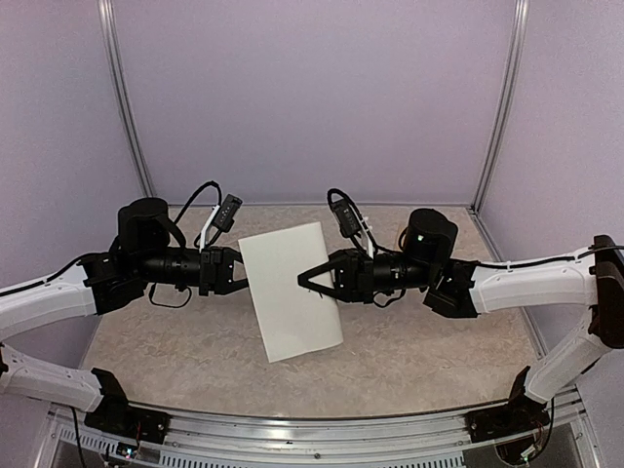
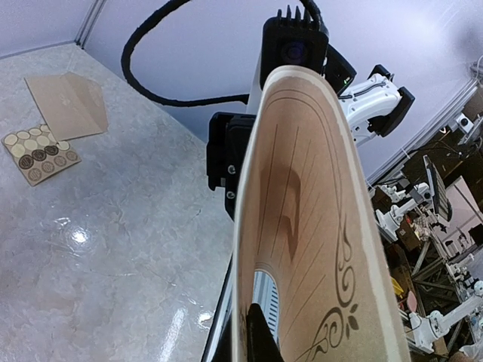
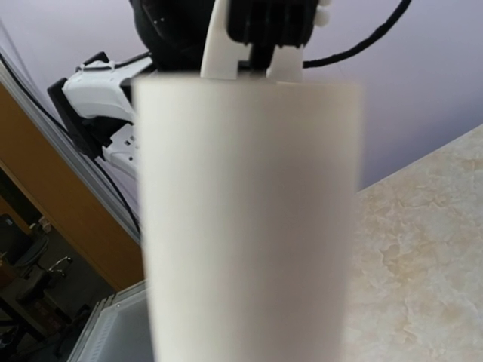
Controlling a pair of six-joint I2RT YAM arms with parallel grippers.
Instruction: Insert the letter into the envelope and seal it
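The left jaws pinch the letter [image 1: 288,297] by one edge, holding it curled in the air, well apart from the envelope [image 2: 68,105] on the surface [image 2: 113,226]. The right jaws meet its opposite side, likely to share the hold; whether they grip, I cannot tell.

Letter [image 1: 291,292]: thin matt paper; the ruled face is cream with dark printed ornament, the reverse plain white and smooth.
Surface [image 1: 419,341]: beige, stone-patterned, smooth and glossy; lamp glare is mirrored on it in the left wrist view.
Envelope [image 2: 68,105]: brown kraft-like paper, matt.
Sticker card [image 2: 41,151]: brownish card set with round gold and brown stickers; their sheen cannot be told.
Left tool [image 1: 240,274]: black, matt, seemingly plastic.
Right tool [image 1: 304,280]: black, matt, likewise.
Arm shells [image 1: 49,297]: white plastic, smooth, faintly glossy.
Cables [image 2: 151,75]: black braided sheathing.
Walls [image 1: 312,97]: lilac panels, matt and even.
Frame posts [image 1: 502,107]: pale metal, satin finish.
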